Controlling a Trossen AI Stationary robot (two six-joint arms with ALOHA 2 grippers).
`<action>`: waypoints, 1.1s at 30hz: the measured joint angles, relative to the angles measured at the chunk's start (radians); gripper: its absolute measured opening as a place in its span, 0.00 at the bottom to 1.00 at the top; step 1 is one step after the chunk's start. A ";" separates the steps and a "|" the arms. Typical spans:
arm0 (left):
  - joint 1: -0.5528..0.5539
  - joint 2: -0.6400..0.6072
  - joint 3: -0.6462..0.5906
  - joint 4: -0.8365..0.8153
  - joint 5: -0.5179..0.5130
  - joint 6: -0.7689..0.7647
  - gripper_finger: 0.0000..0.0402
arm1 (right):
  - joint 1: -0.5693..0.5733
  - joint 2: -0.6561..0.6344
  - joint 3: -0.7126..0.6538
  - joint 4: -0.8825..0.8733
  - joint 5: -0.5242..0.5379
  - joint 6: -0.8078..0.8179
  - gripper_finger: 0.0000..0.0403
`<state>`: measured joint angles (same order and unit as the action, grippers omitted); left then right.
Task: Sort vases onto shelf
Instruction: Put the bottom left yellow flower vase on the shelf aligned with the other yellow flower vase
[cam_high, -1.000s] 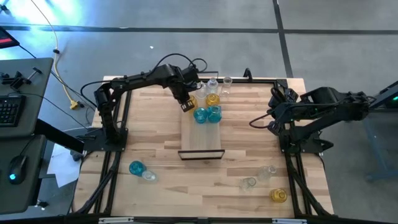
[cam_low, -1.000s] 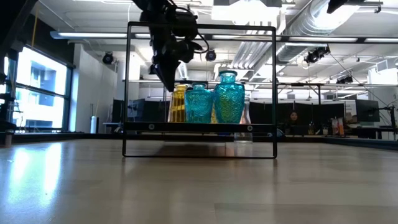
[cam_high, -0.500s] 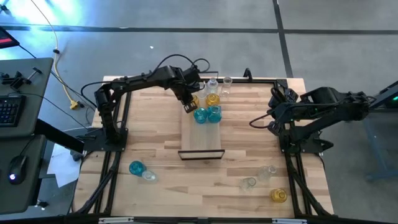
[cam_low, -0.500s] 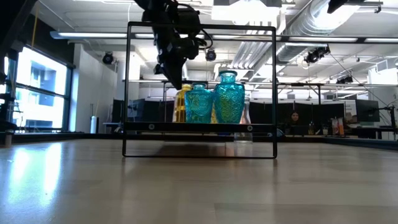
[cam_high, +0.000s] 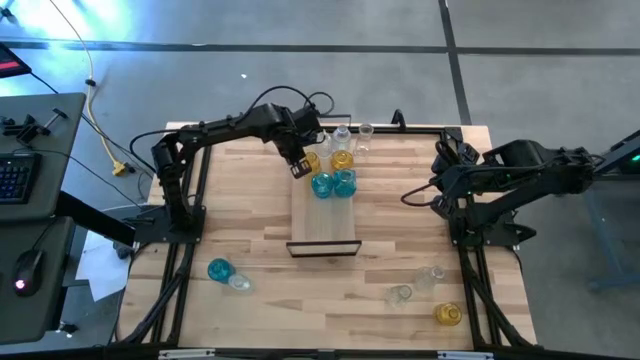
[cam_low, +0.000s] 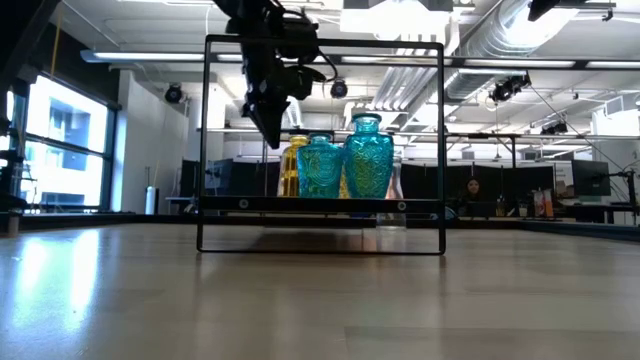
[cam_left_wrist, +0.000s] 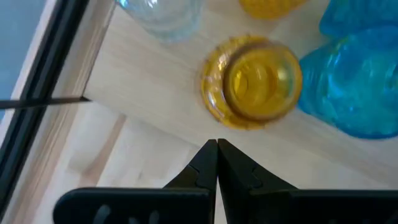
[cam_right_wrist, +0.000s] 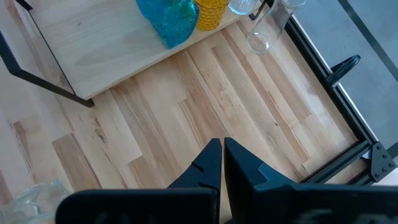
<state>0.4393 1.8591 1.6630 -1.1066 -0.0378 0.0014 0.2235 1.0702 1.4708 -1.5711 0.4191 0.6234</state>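
Right now I see my left gripper (cam_high: 297, 168) hanging over the far left end of the shelf (cam_high: 322, 222), fingers pressed together and empty, tips just beside an amber vase (cam_left_wrist: 252, 82) without touching it. On the board stand two teal vases (cam_high: 333, 184), two amber ones and some clear ones behind. Loose vases lie near the front: teal and clear at left (cam_high: 220, 270), two clear and an amber at right (cam_high: 447, 314). My right gripper (cam_right_wrist: 217, 163) waits at the table's right side, pinched closed, holding nothing

Grey floor (cam_high: 300, 70) surrounds the table; tall windows (cam_low: 60, 150) brighten a hall with ceiling ducts (cam_low: 500, 40).
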 joint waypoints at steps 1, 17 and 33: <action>0.000 0.000 0.000 0.011 0.005 -0.005 0.00 | 0.000 0.000 0.000 0.000 0.000 0.001 0.00; -0.002 0.000 0.000 0.076 0.056 -0.043 0.00 | 0.000 0.000 0.000 0.000 0.000 -0.014 0.00; -0.005 0.000 0.000 0.119 0.091 -0.057 0.00 | 0.000 0.000 0.000 0.000 0.001 -0.014 0.00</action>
<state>0.4345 1.8591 1.6630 -0.9878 0.0529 -0.0556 0.2237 1.0701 1.4708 -1.5711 0.4197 0.6094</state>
